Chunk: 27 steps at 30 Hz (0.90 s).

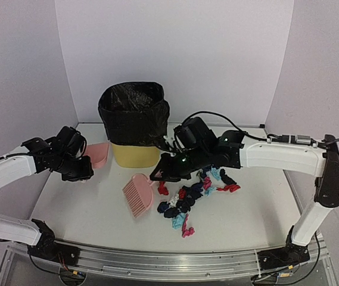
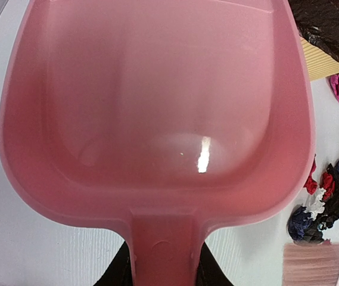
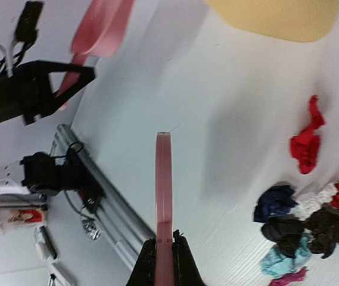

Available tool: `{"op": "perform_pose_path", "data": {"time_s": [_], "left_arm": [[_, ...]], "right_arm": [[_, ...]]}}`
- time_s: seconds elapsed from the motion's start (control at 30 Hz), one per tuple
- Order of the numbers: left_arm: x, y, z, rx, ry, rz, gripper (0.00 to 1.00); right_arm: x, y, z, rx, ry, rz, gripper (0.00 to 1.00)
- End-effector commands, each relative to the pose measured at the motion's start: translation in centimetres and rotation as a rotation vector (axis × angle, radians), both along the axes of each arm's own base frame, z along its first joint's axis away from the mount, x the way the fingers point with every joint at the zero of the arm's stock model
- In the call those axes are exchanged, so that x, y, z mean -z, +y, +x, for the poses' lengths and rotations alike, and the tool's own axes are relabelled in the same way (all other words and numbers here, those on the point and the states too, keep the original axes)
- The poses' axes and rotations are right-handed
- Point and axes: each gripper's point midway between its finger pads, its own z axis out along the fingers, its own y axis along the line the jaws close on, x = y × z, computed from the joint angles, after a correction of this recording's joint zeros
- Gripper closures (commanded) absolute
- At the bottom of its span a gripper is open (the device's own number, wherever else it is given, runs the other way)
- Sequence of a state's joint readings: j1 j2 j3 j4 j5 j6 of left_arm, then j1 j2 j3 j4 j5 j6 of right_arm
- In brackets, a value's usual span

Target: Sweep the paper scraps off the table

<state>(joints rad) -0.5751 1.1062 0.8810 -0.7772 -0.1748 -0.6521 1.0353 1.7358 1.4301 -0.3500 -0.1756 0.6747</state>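
The paper scraps point(image 1: 192, 195) lie in a loose pile of red, pink, light blue, navy and black wads on the white table point(image 1: 86, 208), right of centre. My left gripper point(image 1: 86, 162) is shut on the handle of the pink dustpan point(image 1: 99, 153), held at the left beside the bin. In the left wrist view the empty dustpan point(image 2: 157, 107) fills the frame above the gripper point(image 2: 163, 265), with scraps point(image 2: 329, 193) at the right. My right gripper point(image 1: 158, 174) is shut on the pink hand brush point(image 1: 138, 195), just left of the pile. The right wrist view shows the brush point(image 3: 164, 179) edge-on in the gripper point(image 3: 164, 253), scraps point(image 3: 306, 217) to its right.
A yellow bin lined with a black bag point(image 1: 134, 122) stands at the back centre, between the dustpan and my right arm. The aluminium rail point(image 1: 157, 262) runs along the front edge. White walls close the sides and back.
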Motion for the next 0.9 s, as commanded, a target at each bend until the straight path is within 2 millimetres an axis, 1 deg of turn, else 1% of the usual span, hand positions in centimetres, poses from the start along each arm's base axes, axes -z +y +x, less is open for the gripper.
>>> {"op": "perform_pose_path", "data": {"time_s": [0.0,0.07,0.17,0.27,0.33,0.43,0.57,0.7,0.77,0.83,0.87], "left_arm": [[-0.2,-0.7,0.6,0.036,-0.025,-0.016,1.00],[-0.1,-0.7,0.4,0.039,-0.022,-0.017,1.00],[0.0,-0.9,0.1,0.058,-0.022,-0.029,0.99],[0.2,-1.2,-0.2,0.076,-0.024,-0.050,0.98],[0.3,-1.4,-0.3,0.084,-0.023,-0.066,0.97],[0.7,-2.0,-0.4,0.103,-0.013,-0.087,0.97],[1.3,-3.5,-0.8,0.176,0.010,-0.138,0.99],[1.9,-4.3,-1.3,0.214,0.025,-0.171,0.99],[2.1,-4.5,-1.5,0.224,0.033,-0.181,0.99],[2.4,-4.8,-1.7,0.241,0.039,-0.199,0.99],[2.5,-5.2,-1.8,0.254,0.045,-0.214,0.99]], "right_arm": [[1.1,2.1,-7.2,-0.331,0.203,0.035,1.00],[3.5,0.7,-8.2,-0.348,0.236,-0.057,1.00],[6.6,-2.3,-8.5,-0.319,0.241,-0.211,1.00],[7.8,-5.1,-8.5,-0.292,0.214,-0.306,1.00],[8.5,-7.0,-7.9,-0.252,0.180,-0.385,1.00],[8.7,-9.4,-6.8,-0.202,0.144,-0.460,1.00],[8.9,-12.3,-4.4,-0.131,0.126,-0.502,1.00],[7.7,-14.5,-1.4,-0.083,0.041,-0.527,1.00],[6.9,-15.0,-0.2,-0.069,0.007,-0.523,1.00],[5.5,-14.6,-0.1,-0.106,-0.025,-0.491,1.00],[4.6,-14.1,-0.4,-0.135,-0.032,-0.459,1.00]]}}
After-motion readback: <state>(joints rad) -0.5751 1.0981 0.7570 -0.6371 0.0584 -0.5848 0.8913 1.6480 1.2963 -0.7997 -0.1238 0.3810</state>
